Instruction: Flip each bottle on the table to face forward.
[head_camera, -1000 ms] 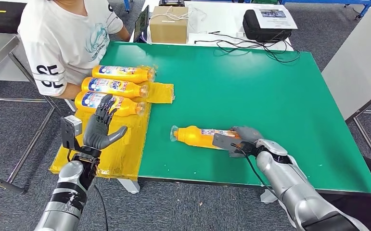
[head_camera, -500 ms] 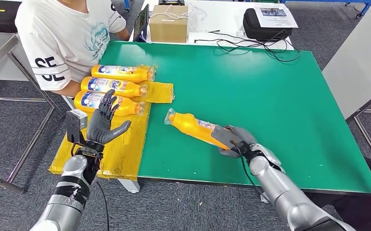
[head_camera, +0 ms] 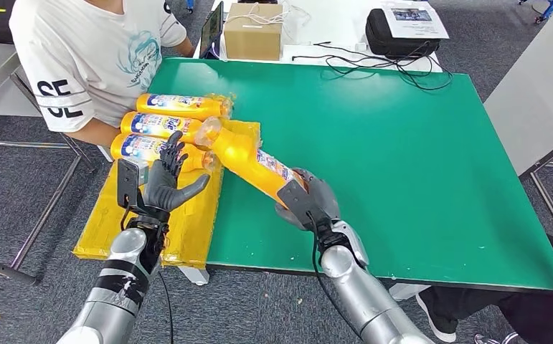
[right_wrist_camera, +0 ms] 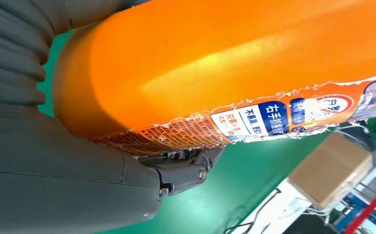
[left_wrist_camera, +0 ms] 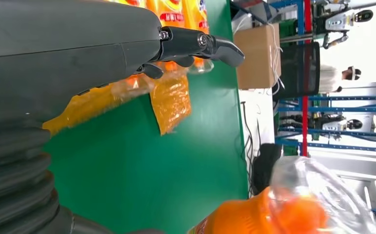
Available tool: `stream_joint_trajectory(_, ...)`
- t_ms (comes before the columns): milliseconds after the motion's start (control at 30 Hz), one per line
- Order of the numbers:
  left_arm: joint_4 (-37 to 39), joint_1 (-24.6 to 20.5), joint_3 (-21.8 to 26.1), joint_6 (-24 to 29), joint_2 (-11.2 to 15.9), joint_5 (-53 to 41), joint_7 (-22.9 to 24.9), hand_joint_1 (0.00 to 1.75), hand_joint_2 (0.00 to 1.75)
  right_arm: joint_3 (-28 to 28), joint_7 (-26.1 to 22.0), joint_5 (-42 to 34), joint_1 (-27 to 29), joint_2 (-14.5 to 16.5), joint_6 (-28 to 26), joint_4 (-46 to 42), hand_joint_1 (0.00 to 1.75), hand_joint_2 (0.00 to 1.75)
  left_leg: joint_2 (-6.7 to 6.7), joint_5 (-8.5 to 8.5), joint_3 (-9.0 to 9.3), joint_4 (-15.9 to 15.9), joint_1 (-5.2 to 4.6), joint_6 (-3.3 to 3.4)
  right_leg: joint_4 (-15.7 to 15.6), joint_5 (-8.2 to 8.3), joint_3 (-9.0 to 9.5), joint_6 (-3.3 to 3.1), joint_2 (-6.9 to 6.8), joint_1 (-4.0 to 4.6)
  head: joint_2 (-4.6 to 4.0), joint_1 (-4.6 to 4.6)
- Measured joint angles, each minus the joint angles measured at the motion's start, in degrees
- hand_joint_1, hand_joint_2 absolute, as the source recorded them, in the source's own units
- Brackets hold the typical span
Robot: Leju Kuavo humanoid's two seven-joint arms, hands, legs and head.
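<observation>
Above the table, right robot hand [head_camera: 308, 203] grips bottle [head_camera: 248, 158] (base end).

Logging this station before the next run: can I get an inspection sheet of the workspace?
Surface: green table, yellow mat over its left edge.
Job's things: three bottles lying on the mat, labels up; fourth bottle lifted at a slant.
Clutter: cardboard box, black case on the white table behind.
Hands: right hand grips the lifted bottle's base; left hand holds nothing, fingers spread.
Cables: black cables across the far edge.
Surroundings: seated person at left, grey floor.
</observation>
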Motion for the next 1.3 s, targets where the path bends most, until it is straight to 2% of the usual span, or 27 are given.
stream_joint_trajectory(200, 0.0, -0.08, -1.29, -2.42, -0.4, 2.9, 1.2, 0.0, 1.75, 0.01, -1.61, 0.15, 0.04, 2.1, -0.6, -0.79, 1.75, 1.75, 0.0, 0.0, -0.02, 0.0, 0.01, 0.0, 0.01, 0.0, -0.03, 0.0, 0.0, 0.01, 0.0, -0.01)
stream_joint_trajectory(400, -0.04, -0.08, -1.79, -3.09, -0.56, 3.73, 1.55, 0.0, 1.75, 0.01, -1.59, 0.41, 0.0, 2.75, -0.66, -0.88, 1.75, 1.75, -0.01, 0.0, -0.04, 0.0, 0.01, 0.0, 0.01, 0.0, -0.04, 0.0, -0.01, 0.01, 0.0, 0.0)
stream_joint_trajectory(600, -1.49, 0.34, -3.51, -7.08, -0.51, 8.31, 3.13, 0.0, 1.75, 0.04, -1.47, 0.81, -0.87, 3.39, -0.9, -0.29, 1.75, 1.75, -0.08, 0.0, -0.1, 0.0, 0.01, 0.0, 0.01, 0.0, -0.06, 0.0, -0.03, 0.01, 0.0, 0.0)
stream_joint_trajectory(767, -3.79, 1.32, -5.18, -9.62, -0.33, 11.71, 4.53, 0.0, 1.75, 0.05, -1.82, 0.75, -1.27, 3.54, -0.9, 0.35, 1.75, 1.75, -0.24, 0.0, -0.12, 0.0, 0.01, 0.0, 0.01, 0.0, -0.06, 0.0, -0.09, 0.01, 0.0, 0.0)
stream_joint_trajectory(1167, -8.81, 3.64, -8.08, -10.91, 0.61, 13.18, 5.13, 0.0, 1.75, -0.02, -2.3, 1.86, -1.46, 2.9, -1.57, 1.06, 1.75, 1.75, -0.25, 0.0, -0.15, 0.0, 0.01, 0.0, 0.01, 0.0, -0.1, 0.0, -0.1, 0.0, 0.0, 0.0)
stream_joint_trajectory(1300, -9.8, 3.58, -8.94, -10.67, 0.85, 13.56, 5.77, 0.0, 1.75, -0.08, -2.14, 3.31, -3.26, 2.92, -1.14, 3.12, 1.75, 1.75, -0.25, 0.01, -0.17, 0.0, 0.01, 0.01, 0.01, 0.0, -0.12, 0.01, -0.1, 0.01, 0.0, 0.0)
